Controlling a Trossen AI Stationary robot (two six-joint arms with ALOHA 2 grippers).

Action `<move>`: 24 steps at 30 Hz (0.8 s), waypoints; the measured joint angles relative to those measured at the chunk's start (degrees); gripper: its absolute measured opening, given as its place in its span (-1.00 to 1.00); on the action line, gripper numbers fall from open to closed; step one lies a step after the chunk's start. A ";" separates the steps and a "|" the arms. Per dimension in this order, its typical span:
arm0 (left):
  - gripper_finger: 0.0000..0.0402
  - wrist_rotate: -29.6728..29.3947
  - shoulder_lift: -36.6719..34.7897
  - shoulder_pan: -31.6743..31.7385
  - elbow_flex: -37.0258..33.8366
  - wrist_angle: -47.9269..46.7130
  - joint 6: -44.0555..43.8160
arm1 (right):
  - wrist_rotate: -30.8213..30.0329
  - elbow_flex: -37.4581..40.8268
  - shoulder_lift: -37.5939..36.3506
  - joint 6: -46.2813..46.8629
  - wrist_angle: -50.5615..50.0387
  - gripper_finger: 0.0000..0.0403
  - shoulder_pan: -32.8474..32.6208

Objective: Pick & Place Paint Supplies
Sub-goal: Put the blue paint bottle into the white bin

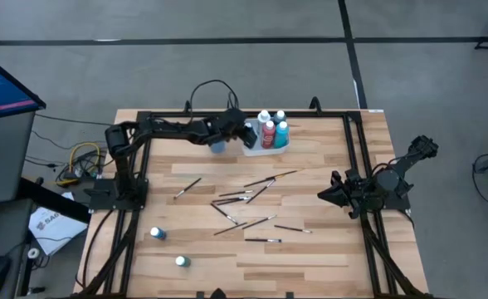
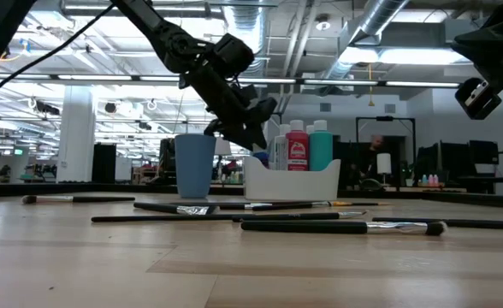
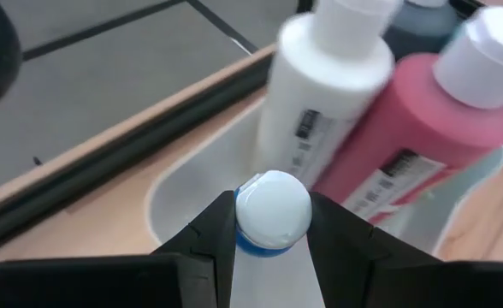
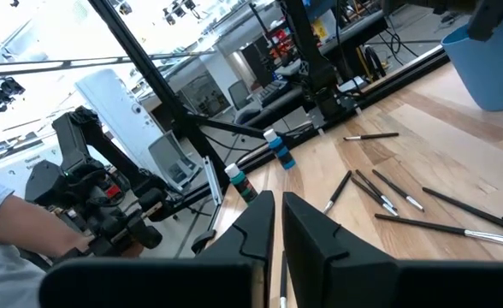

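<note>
My left gripper (image 1: 248, 133) is at the far side of the table, over the left end of the white tray (image 1: 263, 149). It is shut on a blue paint bottle (image 3: 257, 246) with a white cap. A white bottle (image 3: 328, 85), a red one (image 3: 431, 120) and a teal one (image 1: 281, 133) stand upright in the tray. Two more bottles (image 1: 157, 233) (image 1: 182, 262) stand on the table near the front left. Thin dark paintbrushes (image 1: 244, 199) lie scattered across the table's middle. My right gripper (image 1: 325, 195) waits shut at the table's right side, holding nothing. My left gripper pinches the blue bottle at its white cap (image 3: 273, 210) and neck between the two fingers (image 3: 213, 239). The fingers come slanting down from the table's left. The bottle hangs over the tray's free left end (image 3: 183, 192); whether its bottom touches the tray is hidden.
A blue cup (image 1: 217, 147) stands just left of the tray, close under my left arm. The black frame rail (image 1: 227, 114) runs along the far edge behind the tray. Bare wood lies at the table's front right.
</note>
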State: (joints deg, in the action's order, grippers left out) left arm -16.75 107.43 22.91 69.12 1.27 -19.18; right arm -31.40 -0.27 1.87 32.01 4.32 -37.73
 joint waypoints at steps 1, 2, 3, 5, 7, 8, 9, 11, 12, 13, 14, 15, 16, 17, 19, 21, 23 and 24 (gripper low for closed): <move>-0.46 -0.01 -0.01 0.03 0.00 0.12 0.62 | 0.00 0.00 -0.01 0.00 0.02 -0.90 -0.01; -0.46 -0.02 0.00 0.03 0.00 0.20 0.77 | 0.00 0.00 -0.01 -0.01 0.00 -0.89 0.00; -0.46 0.02 0.11 0.05 0.00 0.16 0.79 | 0.00 0.00 -0.02 -0.01 0.02 -0.89 0.00; -0.46 0.53 0.27 0.03 0.00 -0.03 0.81 | 0.00 -0.01 -0.02 0.00 0.01 -0.89 -0.01; -0.46 0.54 0.27 0.00 0.00 0.16 0.90 | 0.00 0.00 -0.01 0.00 0.02 -0.89 -0.01; -0.46 0.55 0.27 0.00 0.00 0.17 0.92 | 0.00 -0.01 -0.01 0.00 0.02 -0.89 -0.01; -0.46 0.55 0.27 0.00 0.00 0.12 0.98 | 0.00 0.00 0.00 0.00 0.02 -0.90 -0.01; -0.46 0.70 0.27 0.00 0.00 0.04 2.50 | 0.00 0.00 0.00 0.00 0.02 -0.90 -0.01; -0.46 0.77 0.27 0.00 0.00 0.10 3.23 | 0.00 0.00 -0.02 0.00 0.00 -0.90 -0.01; -0.46 0.93 0.27 -0.11 0.00 0.10 3.78 | 0.00 0.00 0.00 0.00 0.00 -0.90 -0.01; -0.46 0.89 0.27 -0.16 0.00 0.08 3.87 | 0.00 0.00 0.00 -0.01 0.02 -0.90 -0.01; -0.46 0.65 0.27 -0.17 0.00 0.07 3.89 | 0.00 -0.01 0.00 0.00 0.01 -0.90 -0.01; -0.46 0.52 0.27 -0.17 0.00 0.09 3.92 | 0.00 0.00 -0.01 0.00 0.00 -0.89 -0.01; -0.46 0.53 0.27 -0.02 0.00 0.11 3.92 | 0.00 -0.01 0.00 -0.01 0.00 -0.89 -0.01; -0.46 1.33 0.30 0.09 0.00 0.03 3.94 | 0.00 0.00 0.00 -0.01 0.01 -0.89 -0.01; -0.46 1.71 0.73 0.09 0.02 0.15 3.94 | 0.00 0.00 0.00 0.00 0.00 -0.89 -0.01; -0.46 1.73 0.84 0.09 0.00 -0.30 3.94 | 0.00 -0.01 0.00 0.00 0.01 -0.90 -0.01; -0.46 1.56 0.84 0.09 0.00 -0.05 3.94 | 0.00 0.00 0.00 0.00 0.00 -0.90 -0.01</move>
State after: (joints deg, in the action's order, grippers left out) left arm -15.20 108.27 23.00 69.12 1.22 -15.25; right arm -31.40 -0.27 1.87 32.01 4.32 -37.74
